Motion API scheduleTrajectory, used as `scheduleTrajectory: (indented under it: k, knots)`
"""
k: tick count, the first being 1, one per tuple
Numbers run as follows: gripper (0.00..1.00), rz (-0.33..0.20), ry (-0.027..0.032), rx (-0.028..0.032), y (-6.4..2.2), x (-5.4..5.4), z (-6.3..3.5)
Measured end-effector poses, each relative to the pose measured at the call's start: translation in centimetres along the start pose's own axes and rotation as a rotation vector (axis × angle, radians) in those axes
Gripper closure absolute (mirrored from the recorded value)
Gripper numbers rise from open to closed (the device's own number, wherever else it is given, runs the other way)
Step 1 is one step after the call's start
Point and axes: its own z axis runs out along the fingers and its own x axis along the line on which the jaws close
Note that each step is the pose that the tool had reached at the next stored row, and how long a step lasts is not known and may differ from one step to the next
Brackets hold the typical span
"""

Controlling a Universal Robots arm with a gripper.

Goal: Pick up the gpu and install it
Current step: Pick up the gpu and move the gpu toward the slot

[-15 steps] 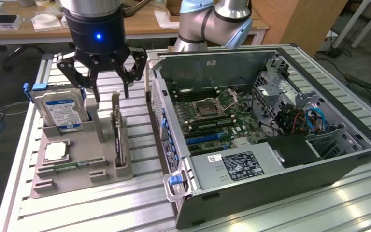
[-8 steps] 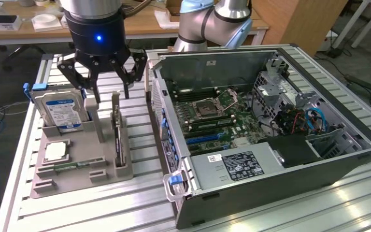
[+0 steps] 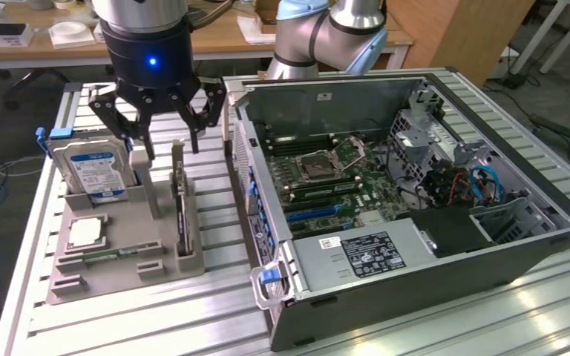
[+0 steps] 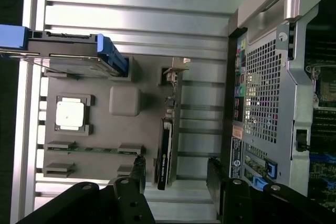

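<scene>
1 gripper hangs wide open with nothing in it, its black fingers spread to either side of the top end of the gpu without closing on it. The gpu stands on edge in a slot of the grey holder, between the upright hard drive and the open computer case, which lies on the table at the exterior view's right.
</scene>
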Motion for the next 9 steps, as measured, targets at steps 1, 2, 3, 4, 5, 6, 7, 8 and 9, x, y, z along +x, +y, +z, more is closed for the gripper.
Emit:
scheduleTrajectory:
  k: [1,2,3,4,5,6,7,8,9]
  knots:
    - [0.41,0.000,0.0000,0.0001,-0.03,0.00,0.04]
    - [0.41,0.000,-0.0001,0.0000,-0.04,0.00,0.08]
    - [0.41,0.000,-0.0001,0.0000,-0.07,0.00,0.12]
    - [0.41,0.000,-0.0001,0.0000,-0.09,0.01,0.17]
    - [0.41,0.000,0.0000,0.0000,-0.11,0.01,0.20]
    - [0.41,0.000,0.0000,0.0000,-0.13,0.01,0.24]
    - [0.41,0.000,0.0000,0.0000,-0.17,0.01,0.28]
    - [0.41,0.000,0.0000,0.0000,-0.20,0.01,0.32]
    - [0.41,0.000,0.0000,0.0000,-0.23,0.01,0.36]
